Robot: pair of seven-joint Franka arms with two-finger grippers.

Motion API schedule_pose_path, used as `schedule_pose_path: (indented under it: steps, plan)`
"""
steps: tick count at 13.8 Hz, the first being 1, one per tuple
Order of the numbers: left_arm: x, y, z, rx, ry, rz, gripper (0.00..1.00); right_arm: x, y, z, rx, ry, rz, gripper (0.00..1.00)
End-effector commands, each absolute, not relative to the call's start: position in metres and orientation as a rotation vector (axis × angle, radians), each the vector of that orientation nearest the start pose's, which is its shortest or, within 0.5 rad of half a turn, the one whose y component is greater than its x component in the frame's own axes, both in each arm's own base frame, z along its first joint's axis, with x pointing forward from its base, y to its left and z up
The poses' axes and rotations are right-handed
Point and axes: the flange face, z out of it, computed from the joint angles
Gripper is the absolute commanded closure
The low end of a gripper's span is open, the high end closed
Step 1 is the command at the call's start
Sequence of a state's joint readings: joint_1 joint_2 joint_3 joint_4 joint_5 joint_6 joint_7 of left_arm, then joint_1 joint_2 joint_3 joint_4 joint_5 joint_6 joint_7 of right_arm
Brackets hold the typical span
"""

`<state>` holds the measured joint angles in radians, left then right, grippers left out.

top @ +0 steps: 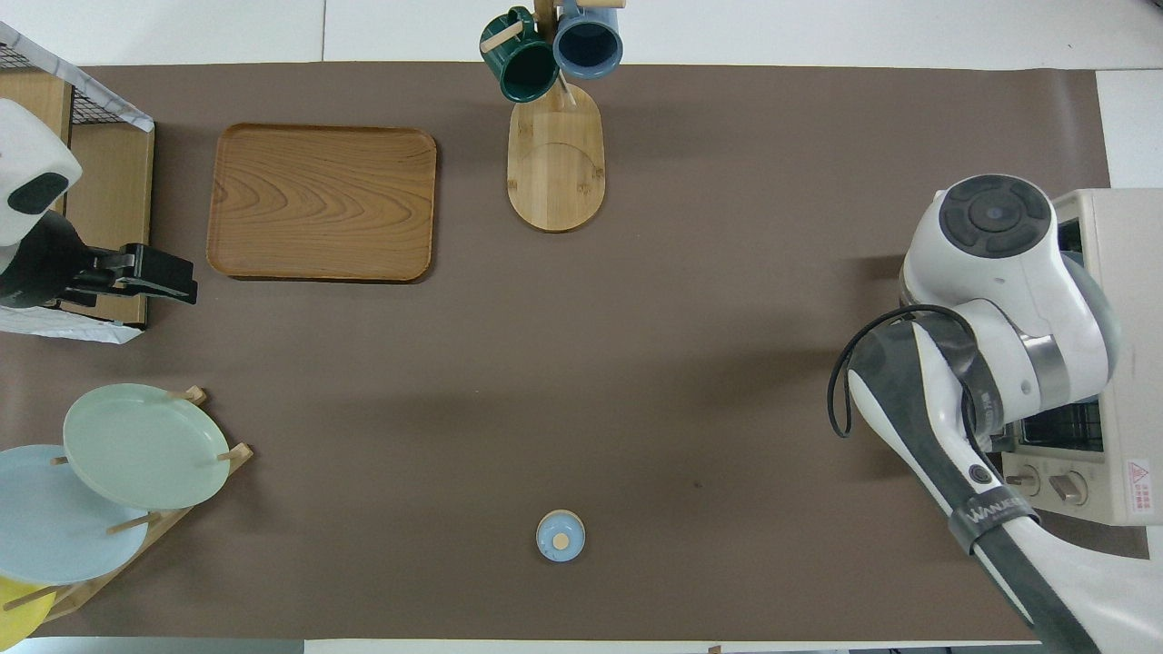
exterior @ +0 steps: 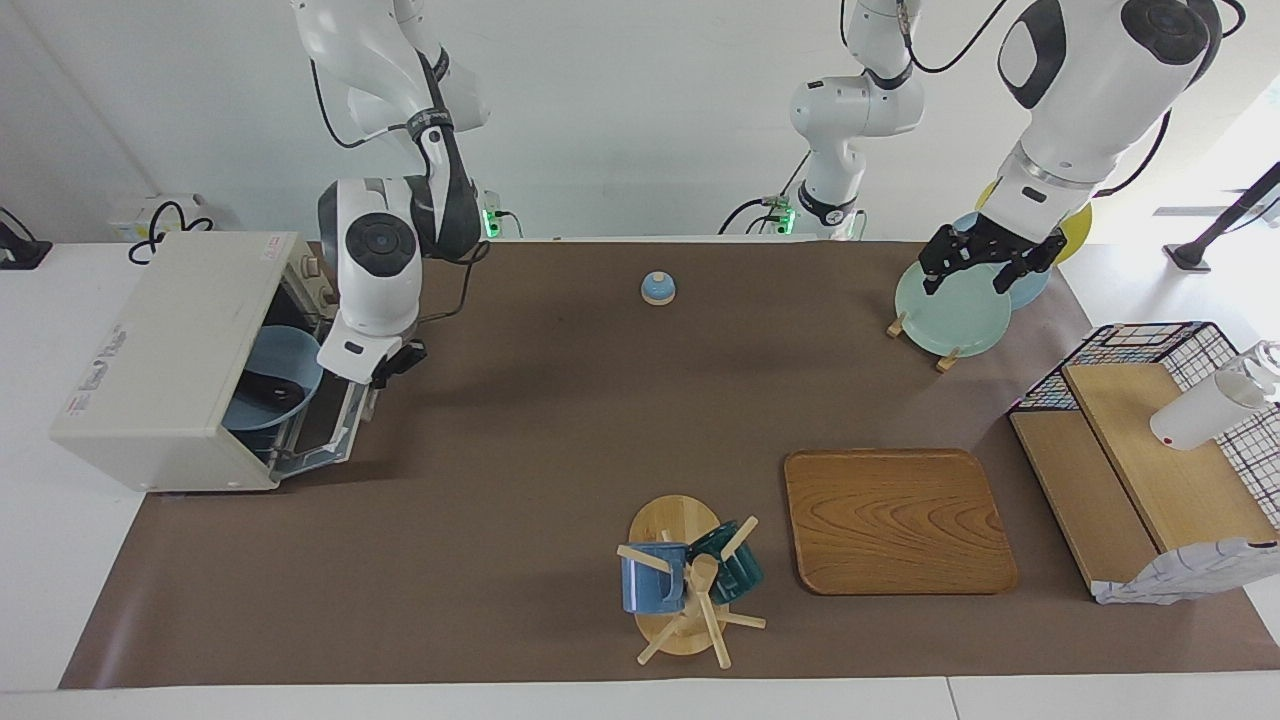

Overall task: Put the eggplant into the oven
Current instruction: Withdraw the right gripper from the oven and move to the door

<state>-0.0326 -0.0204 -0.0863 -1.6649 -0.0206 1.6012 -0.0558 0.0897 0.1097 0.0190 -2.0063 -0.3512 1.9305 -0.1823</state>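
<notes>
Honestly, biggest risk: right gripper (exterior: 392,366), fingers clenched empty at the half-raised oven (exterior: 190,350) door, slips so it drops, jolting plate and eggplant (exterior: 268,390). Left gripper (exterior: 985,262) waits, fingers spread.

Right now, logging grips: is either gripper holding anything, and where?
Nothing held. Right gripper, shut, is at the oven door edge; left gripper hangs open by the wire basket.

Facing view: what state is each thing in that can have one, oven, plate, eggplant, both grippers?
oven: door partly raised, not shut
blue plate: inside the oven, on its rack
eggplant: lying on the blue plate, in the oven
right gripper: shut, at the door's raised edge
left gripper: open, empty, by the wire basket, waiting
</notes>
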Motion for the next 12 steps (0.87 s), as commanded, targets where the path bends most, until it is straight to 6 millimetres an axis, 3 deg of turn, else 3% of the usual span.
schedule_pose_path:
  steps: [1,4,7,10,12]
  plan:
    - [0.542,-0.065,0.597,-3.148,0.108,0.081,0.00,0.557,-0.034,0.410,-3.366,-0.786,0.387,1.00]
    - [0.542,-0.065,0.597,-3.148,0.108,0.081,0.00,0.545,-0.067,0.430,-3.348,-0.764,0.409,1.00]
    - [0.542,-0.065,0.597,-3.148,0.108,0.081,0.00,0.539,-0.093,0.437,-3.319,-0.744,0.406,1.00]
    - [0.542,-0.064,0.597,-3.148,0.105,0.081,0.00,0.532,-0.090,0.451,-3.261,-0.642,0.356,1.00]
    - [0.542,-0.064,0.597,-3.148,0.105,0.081,0.00,0.529,-0.080,0.483,-3.180,-0.542,0.225,1.00]
